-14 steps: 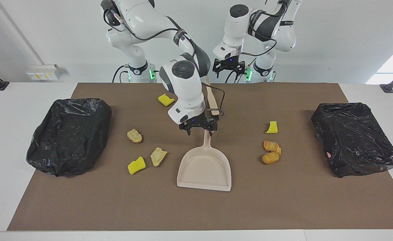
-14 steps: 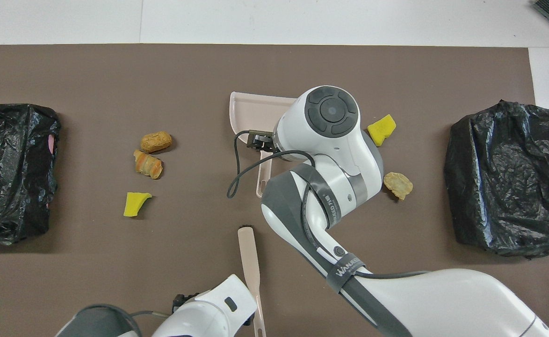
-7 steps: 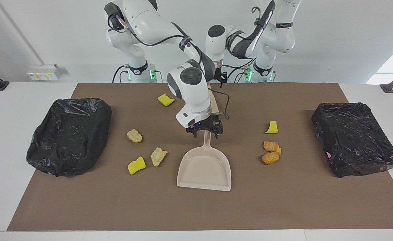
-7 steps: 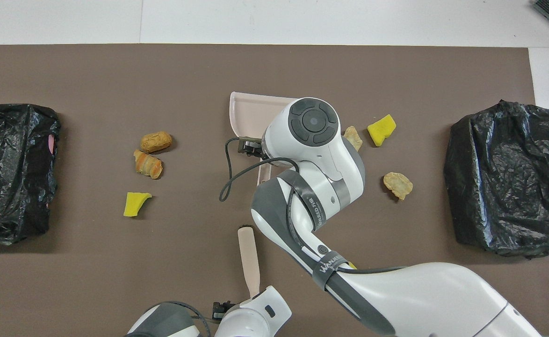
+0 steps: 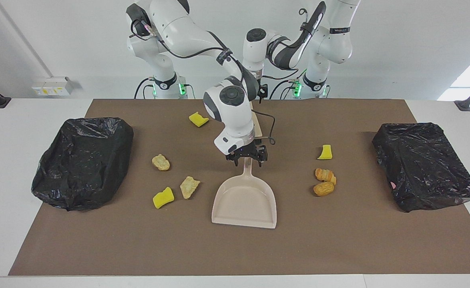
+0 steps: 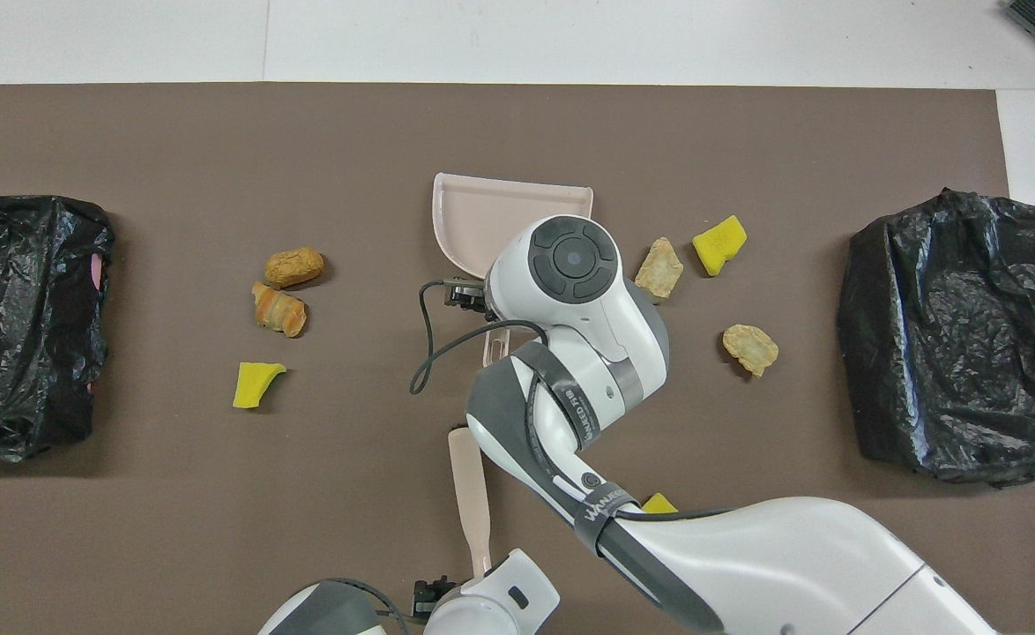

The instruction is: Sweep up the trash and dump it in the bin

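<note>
Since the earlier frame the right gripper (image 5: 246,158) has lowered toward the beige plastic dustpan (image 5: 245,200) handle, open fingers still above it. Two black-bagged bins (image 5: 83,162) sit at the mat's ends. Yellow sponge and tan bread trash (image 5: 163,197) lies scattered.

Overhead, the left gripper (image 6: 429,600), open, hovers at the beige brush (image 6: 467,488) near the mat's robot edge.

Dustpan (image 6: 482,212) handle and brush (image 6: 469,494) end (under the arms), one yellow chunk (image 6: 658,504) half-covered
</note>
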You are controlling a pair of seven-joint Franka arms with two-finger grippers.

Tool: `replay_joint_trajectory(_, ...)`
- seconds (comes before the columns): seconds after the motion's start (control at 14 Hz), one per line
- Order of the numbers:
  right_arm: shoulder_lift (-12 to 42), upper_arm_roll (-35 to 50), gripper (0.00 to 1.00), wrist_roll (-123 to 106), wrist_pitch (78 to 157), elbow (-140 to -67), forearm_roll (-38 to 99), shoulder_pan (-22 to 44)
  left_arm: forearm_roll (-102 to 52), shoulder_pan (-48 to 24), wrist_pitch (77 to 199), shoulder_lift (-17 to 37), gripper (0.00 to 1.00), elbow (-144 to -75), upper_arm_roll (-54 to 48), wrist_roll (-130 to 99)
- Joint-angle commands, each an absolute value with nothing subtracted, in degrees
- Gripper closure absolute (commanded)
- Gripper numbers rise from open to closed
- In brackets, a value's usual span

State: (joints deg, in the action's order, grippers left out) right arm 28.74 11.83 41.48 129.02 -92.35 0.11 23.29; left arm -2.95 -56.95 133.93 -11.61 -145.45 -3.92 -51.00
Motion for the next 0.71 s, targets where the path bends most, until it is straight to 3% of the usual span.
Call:
replay_joint_trajectory(0.0,27.78,11.87,0.31,43.16,130.43,-94.91,-2.11,23.82,-3.25,-58.36,134.74,-11.78,0.41,-146.6,-2.9,-51.94)
replay_joint_trajectory(0.07,27.51,11.87,0.34,42.89,130.6,-95.53,-2.11,23.82,-3.25,-58.36,134.48,-11.78,0.65,-146.6,-2.9,-51.68)
replay_joint_trajectory(0.14,27.25,11.87,0.44,42.63,130.61,-95.89,-2.2,23.82,-3.25,-58.1,134.3,-11.69,0.91,-146.51,-2.9,-51.51)
replay_joint_trajectory(0.21,27.16,11.87,0.66,42.02,130.43,-96.06,-2.2,23.82,-3.25,-57.83,133.86,-11.6,1.0,-146.17,-2.9,-51.5)
replay_joint_trajectory(0.29,27.07,11.87,0.87,40.27,129.91,-96.06,-2.46,23.82,-3.25,-57.66,132.38,-11.43,1.0,-145.81,-2.9,-50.72)
replay_joint_trajectory(0.36,27.07,11.87,1.0,38.43,129.55,-95.89,-3.42,23.82,-3.25,-57.57,131.15,-11.43,1.0,-145.64,-2.81,-50.36)
replay_joint_trajectory(0.64,25.93,11.87,1.0,37.09,127.8,-94.31,-4.22,23.21,-3.25,-55.38,126.49,-12.3,1.0,-144.32,-2.46,-47.04)
